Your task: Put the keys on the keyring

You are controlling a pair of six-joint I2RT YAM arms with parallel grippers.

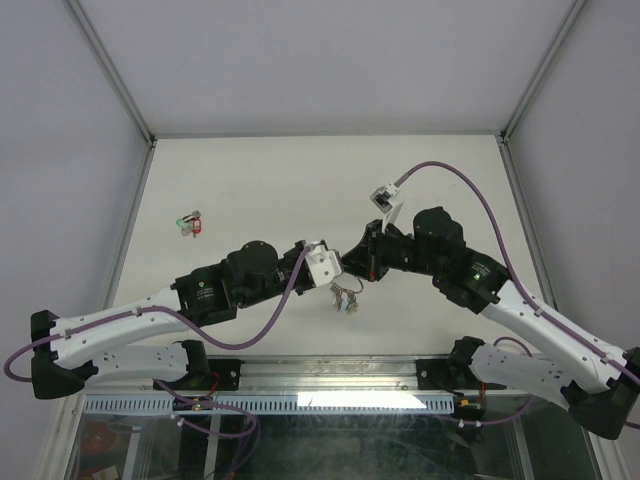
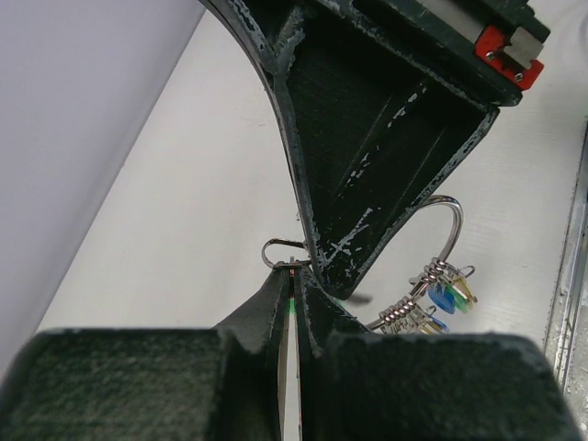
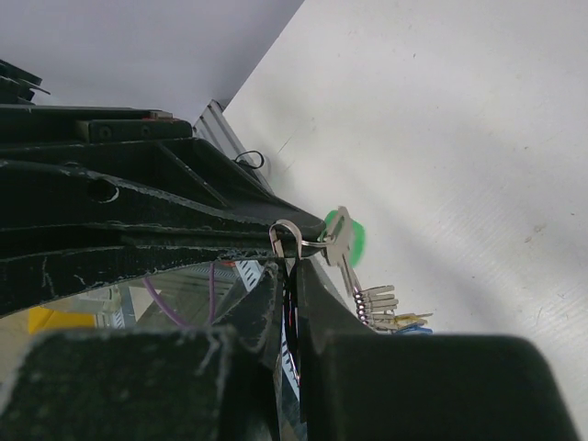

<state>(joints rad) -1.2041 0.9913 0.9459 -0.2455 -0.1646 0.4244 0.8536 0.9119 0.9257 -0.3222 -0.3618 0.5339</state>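
Observation:
Both grippers meet tip to tip above the middle of the table. My left gripper (image 1: 342, 272) (image 2: 292, 274) is shut, with a sliver of green showing between its fingers and a small wire loop (image 2: 280, 248) at its tips. The green-headed key (image 3: 342, 241) hangs right at that spot. My right gripper (image 1: 358, 264) (image 3: 292, 266) is shut on the thin wire of the keyring (image 2: 454, 225). Several keys with blue and yellow tags (image 2: 443, 296) (image 1: 346, 298) dangle from the ring below the grippers. How the green key's loop sits on the ring is hidden by the fingers.
A small item with green and red tags (image 1: 190, 222) lies on the white table (image 1: 300, 180) at the far left. Metal frame posts and grey walls bound the table. A rail (image 1: 320, 375) runs along the near edge by the arm bases.

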